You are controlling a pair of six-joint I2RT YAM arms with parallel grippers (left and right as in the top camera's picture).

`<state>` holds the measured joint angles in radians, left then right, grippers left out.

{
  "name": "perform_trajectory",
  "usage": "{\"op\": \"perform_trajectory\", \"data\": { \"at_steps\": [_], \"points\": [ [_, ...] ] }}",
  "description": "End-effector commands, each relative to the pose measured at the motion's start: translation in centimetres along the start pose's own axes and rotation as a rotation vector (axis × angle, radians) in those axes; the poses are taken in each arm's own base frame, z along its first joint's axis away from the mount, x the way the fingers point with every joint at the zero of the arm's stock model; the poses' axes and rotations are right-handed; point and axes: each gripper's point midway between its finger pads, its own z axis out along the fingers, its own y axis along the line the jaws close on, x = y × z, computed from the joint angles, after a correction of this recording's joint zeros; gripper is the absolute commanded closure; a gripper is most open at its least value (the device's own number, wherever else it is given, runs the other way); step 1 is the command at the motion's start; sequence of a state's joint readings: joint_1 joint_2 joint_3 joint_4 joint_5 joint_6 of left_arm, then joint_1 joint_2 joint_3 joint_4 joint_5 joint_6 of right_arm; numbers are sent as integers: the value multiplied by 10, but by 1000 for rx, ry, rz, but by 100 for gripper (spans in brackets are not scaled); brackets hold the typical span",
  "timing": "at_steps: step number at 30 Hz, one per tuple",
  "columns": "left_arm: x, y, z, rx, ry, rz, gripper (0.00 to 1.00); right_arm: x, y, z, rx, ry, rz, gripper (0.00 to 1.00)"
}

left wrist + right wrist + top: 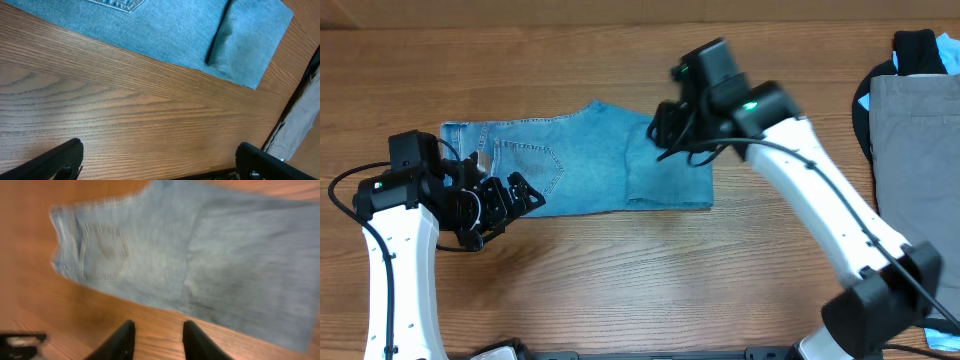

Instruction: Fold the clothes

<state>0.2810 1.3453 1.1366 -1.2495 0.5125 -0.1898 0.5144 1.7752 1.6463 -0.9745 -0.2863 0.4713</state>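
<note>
Two arms, one pair of jeans (570, 165), and I'd call this mid-fold. The denim lies flat on the wooden table (620, 280) as a long narrow strip. The leg end is doubled over into a thicker panel right under the right gripper (159, 325). That gripper hangs well above the fabric, fingers a little apart with only wood showing between them, so it's holding nothing. The left gripper (157, 147) is spread wide and empty too, over bare wood. The jeans sit just ahead of its fingertips, and the back pocket (102, 250) is at that end.

My guess is the next move shortens the strip: pick up one short end and carry it over the other. That means pinching several layers of stiff denim lying flush on the table, so the fingers have to get under the edge, not just skim the top layer. Ideally both arms take the two corners of the same end so it comes over square.

Off past the right arm's outer side there's a pile of other clothes, a grey garment (915, 130) on top with something black (917, 45) behind it. It's well apart from the jeans and not in the way. The likely snag is the doubled panel sliding open when lifted
</note>
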Motion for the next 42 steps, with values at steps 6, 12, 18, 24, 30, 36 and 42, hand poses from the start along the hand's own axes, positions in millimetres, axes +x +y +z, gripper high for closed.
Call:
{"op": "perform_trajectory", "data": {
  "at_steps": [6, 12, 18, 24, 30, 36, 42],
  "points": [
    [3, 1, 2, -3, 18, -28, 0, 53, -27, 87, 19, 93, 45, 95],
    [3, 1, 2, -3, 18, -28, 0, 80, -56, 127, 19, 127, 86, 95],
    [3, 1, 2, -3, 18, -25, 0, 97, -76, 158, 49, 177, 130, 96],
    [4, 10, 2, -51, 19, -29, 0, 84, -78, 129, 87, 154, 154, 96],
    [-8, 10, 2, -56, -28, -5, 0, 36, -67, 33, 162, -60, 134, 67],
    [-39, 30, -4, -188, -160, 36, 0, 24, -66, -38, 182, -200, 92, 0],
    [-58, 33, -8, -215, -239, 56, 0, 23, -116, -35, 389, -221, 135, 0]
  ]
}}
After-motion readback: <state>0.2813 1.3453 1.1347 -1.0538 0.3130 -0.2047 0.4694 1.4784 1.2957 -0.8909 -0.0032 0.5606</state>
